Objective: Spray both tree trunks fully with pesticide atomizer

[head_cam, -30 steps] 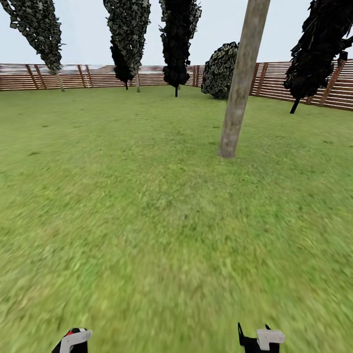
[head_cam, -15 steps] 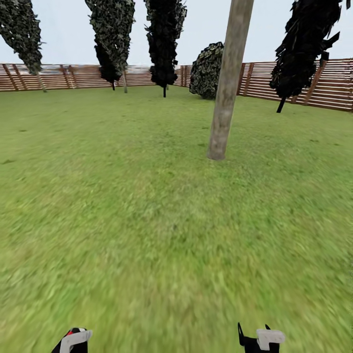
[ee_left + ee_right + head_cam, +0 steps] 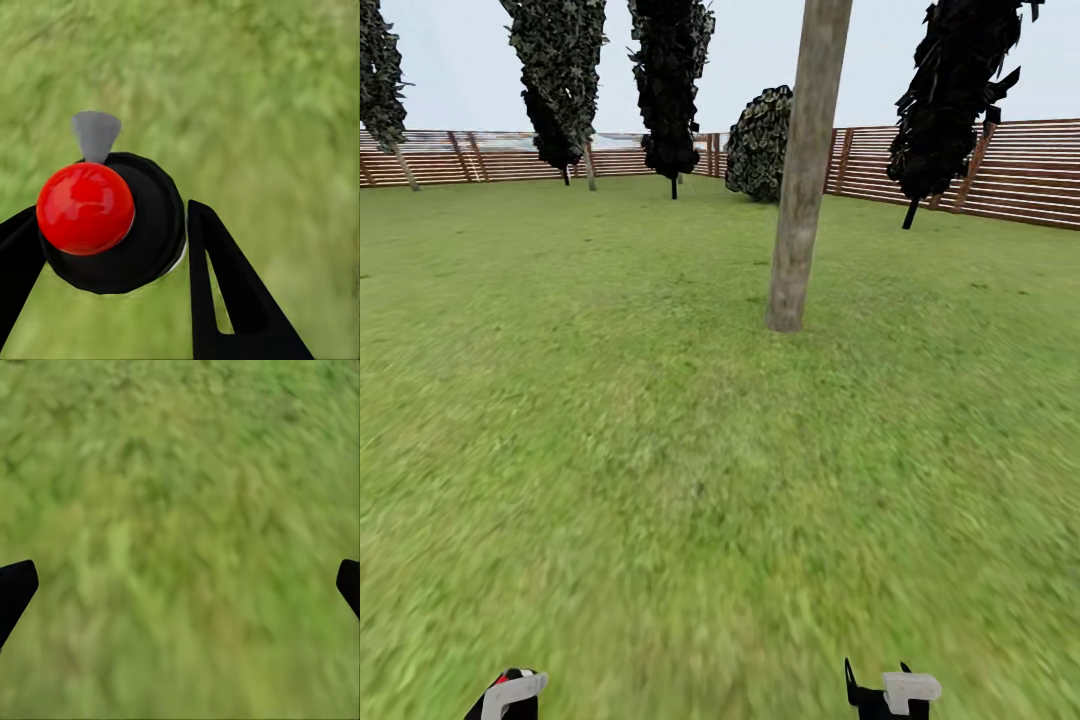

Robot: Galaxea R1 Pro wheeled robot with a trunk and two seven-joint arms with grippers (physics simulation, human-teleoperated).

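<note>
A slatted brown fence (image 3: pixel 1010 170) rings the lawn (image 3: pixel 610 400). Along the far side, from left to right, stand dark columnar cypresses (image 3: pixel 670 80), a rounded dark bush (image 3: pixel 760 140) and another black-leaved tree (image 3: pixel 950 100) at the right fence. Nearer, just right of centre, rises one trunk (image 3: pixel 800 200): a thick, smooth, branchless column, mottled grey-brown and tan, leaning slightly in the picture, its base set in the grass. Open, blurry green grass lies between the robot and that trunk, with nothing in the way.

In the head view the left end effector (image 3: pixel 510 695) sits at the bottom edge, well short of the trunk. In its wrist view, its black fingers (image 3: pixel 225 292) are closed against the atomizer (image 3: pixel 112 221), a round black body with a glossy red cap and a grey nozzle, held over the grass.

The right end effector (image 3: pixel 890 690) is also low, with the trunk far ahead and a little to its left. Its black fingertips (image 3: pixel 15 589) stand wide apart with only grass between them.
</note>
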